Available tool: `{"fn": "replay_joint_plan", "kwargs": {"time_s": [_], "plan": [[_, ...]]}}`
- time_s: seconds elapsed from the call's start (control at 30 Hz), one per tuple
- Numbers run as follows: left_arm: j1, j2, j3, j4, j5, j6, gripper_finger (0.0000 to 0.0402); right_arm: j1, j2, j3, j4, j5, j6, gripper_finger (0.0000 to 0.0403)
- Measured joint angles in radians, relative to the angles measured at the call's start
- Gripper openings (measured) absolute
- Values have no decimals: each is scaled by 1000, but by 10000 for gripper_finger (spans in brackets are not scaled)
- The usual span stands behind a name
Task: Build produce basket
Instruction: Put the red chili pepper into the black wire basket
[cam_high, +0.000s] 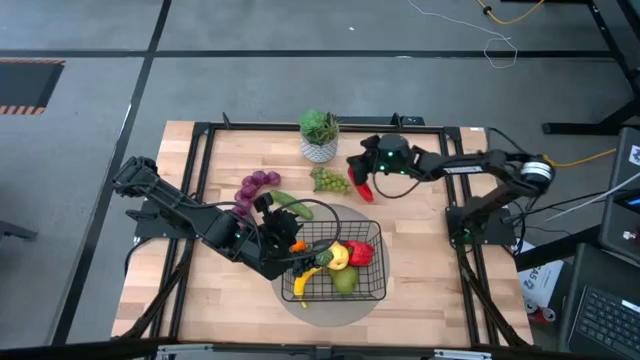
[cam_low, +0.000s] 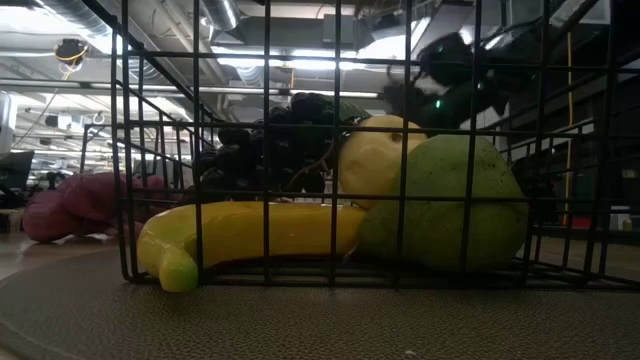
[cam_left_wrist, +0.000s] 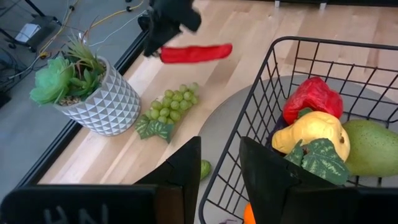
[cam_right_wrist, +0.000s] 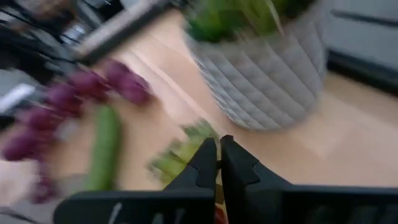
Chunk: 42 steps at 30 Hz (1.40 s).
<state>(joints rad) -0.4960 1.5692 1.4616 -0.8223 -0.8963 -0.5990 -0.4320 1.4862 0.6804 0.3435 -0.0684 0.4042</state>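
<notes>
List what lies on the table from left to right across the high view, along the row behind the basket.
Purple grapes → cucumber → potted plant → green grapes → red pepper held in the right tool.

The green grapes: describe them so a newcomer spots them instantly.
Start at the white faceted pot holding a green plant at the table's far edge. Just in front of it, on bare wood, lies a bunch of small pale-green grapes. It is the only green cluster; the purple grapes lie farther left.
</notes>
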Motion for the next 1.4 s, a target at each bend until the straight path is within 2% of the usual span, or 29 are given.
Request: {"fn": "replay_joint_plan", "kwargs": {"time_s": [0.27,0.43,0.63,0.93,1.13,1.27,1.4], "plan": [[0,0,0,1,0,-2,105,89,-202,0,19,-170,-33,0],[0,0,-1,1,0,-3,105,205,-277,0,167,-275,-49,0],[0,0,-1,1,0,-3,105,380,-286,0,368,-295,-128,0],[0,0,-1,1,0,-2,105,589,-265,0,381,-134,-255,0],[0,0,-1,1,0,-2,105,701,-192,0,474,-53,-341,0],[0,0,-19,8,0,-2,105,749,-133,0,558,13,-406,0],[0,0,-51,10,0,-2,105,764,-97,0,590,23,-416,0]]}}
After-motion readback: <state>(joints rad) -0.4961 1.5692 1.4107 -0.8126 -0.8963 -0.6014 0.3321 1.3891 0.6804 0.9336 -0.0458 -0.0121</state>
